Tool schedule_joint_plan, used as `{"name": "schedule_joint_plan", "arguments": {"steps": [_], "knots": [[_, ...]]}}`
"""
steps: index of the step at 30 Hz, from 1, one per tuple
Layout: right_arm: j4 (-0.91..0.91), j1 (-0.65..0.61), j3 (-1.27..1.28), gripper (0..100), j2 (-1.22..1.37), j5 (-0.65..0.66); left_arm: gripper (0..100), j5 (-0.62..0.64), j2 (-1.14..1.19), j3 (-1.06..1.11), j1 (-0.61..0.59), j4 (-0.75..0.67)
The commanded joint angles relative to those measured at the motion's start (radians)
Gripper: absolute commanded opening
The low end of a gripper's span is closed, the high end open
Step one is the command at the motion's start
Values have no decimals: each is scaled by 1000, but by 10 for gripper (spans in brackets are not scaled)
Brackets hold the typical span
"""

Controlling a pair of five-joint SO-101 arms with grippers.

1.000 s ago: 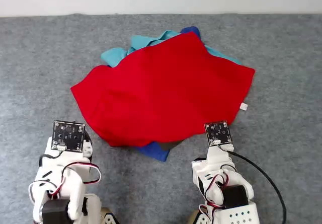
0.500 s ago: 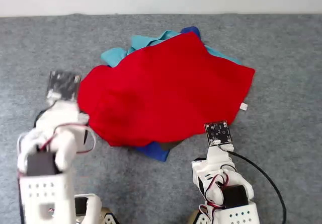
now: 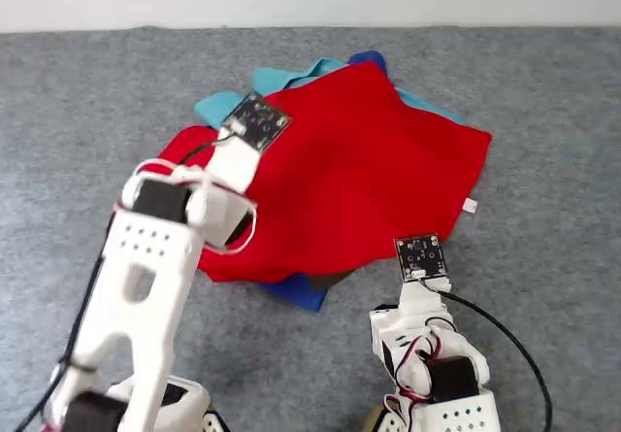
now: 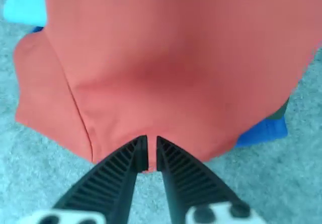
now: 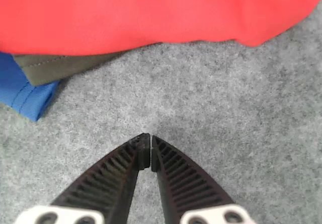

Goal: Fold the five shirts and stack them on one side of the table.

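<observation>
— Since a second ago the left arm [image 3: 155,248] has swung up from the near-left corner and now stretches out over the left part of the pile. The right arm [image 3: 422,340] has not moved.

— And what is at the end of it?

— The left gripper [image 4: 151,142] has its black ribbed fingers together, only a slit between them. It hangs over the near hem of the big red cotton shirt [image 3: 359,170], with nothing clamped as far as I can see.

— Where are the shirts?

— They lie in one unfolded heap in the middle of the grey felt-like tabletop [image 3: 543,102]. The red one is spread on top. A turquoise shirt [image 3: 218,109] pokes out at the far left. A bright blue shirt [image 3: 303,293] sticks out at the near edge, with a dark olive cloth [image 5: 55,67] showing between it and the red.

— The other side?

— The right gripper [image 5: 150,138] is also closed and holds nothing. It sits over bare tabletop, just on the near side of the heap.
</observation>
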Motion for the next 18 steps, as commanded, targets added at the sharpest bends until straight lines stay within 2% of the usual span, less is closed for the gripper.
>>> {"name": "schedule_joint_plan", "arguments": {"steps": [1, 5, 8, 18], "knots": [[7, 5, 17, 10, 2, 11, 75, -46, 115, -133, 12, 54], [7, 5, 17, 10, 2, 11, 254, -55, 247, -231, 26, 103], [7, 5, 17, 10, 2, 11, 331, -15, 341, -300, 32, 123], [7, 5, 17, 10, 2, 11, 344, -15, 715, -503, 34, 118]]}}
